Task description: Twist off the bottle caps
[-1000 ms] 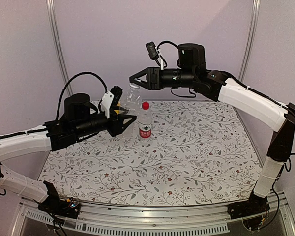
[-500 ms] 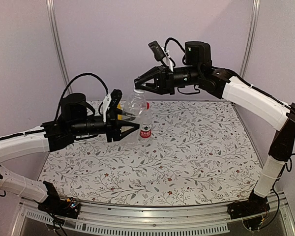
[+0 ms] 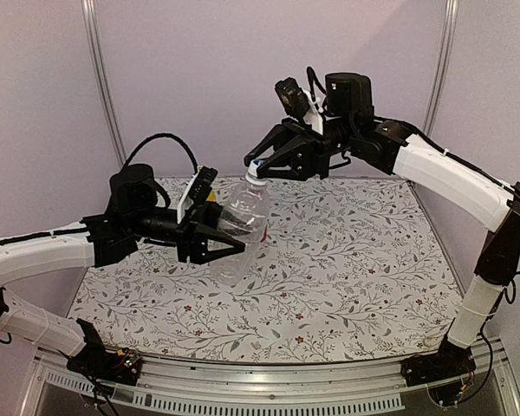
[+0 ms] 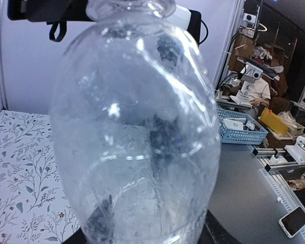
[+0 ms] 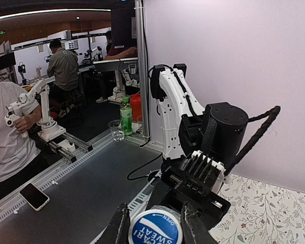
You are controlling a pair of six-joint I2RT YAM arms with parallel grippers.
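The clear unlabelled bottle (image 3: 239, 224) is held off the table, tilted with its neck up and to the right. My left gripper (image 3: 228, 237) is shut on its lower body. In the left wrist view the bottle (image 4: 137, 127) fills the frame, with a dark finger (image 4: 218, 237) at the bottom edge. Its blue-white cap (image 3: 256, 170) (image 5: 155, 230) sits between the fingers of my right gripper (image 3: 258, 167) (image 5: 154, 211), which is closed on it. The red-labelled bottle is hidden behind the clear one. The yellow bottle is partly hidden behind my left gripper, and the yellow and red caps are out of view.
A floral cloth (image 3: 347, 269) covers the table, with walls at the back and sides. A metal rail (image 3: 269, 381) runs along the near edge. The left arm's wrist housing (image 5: 221, 132) is right behind the cap in the right wrist view.
My left gripper has lifted the clear bottle forward and tilted it towards the right gripper. The right gripper has come down and right, and its fingers are now around the cap.
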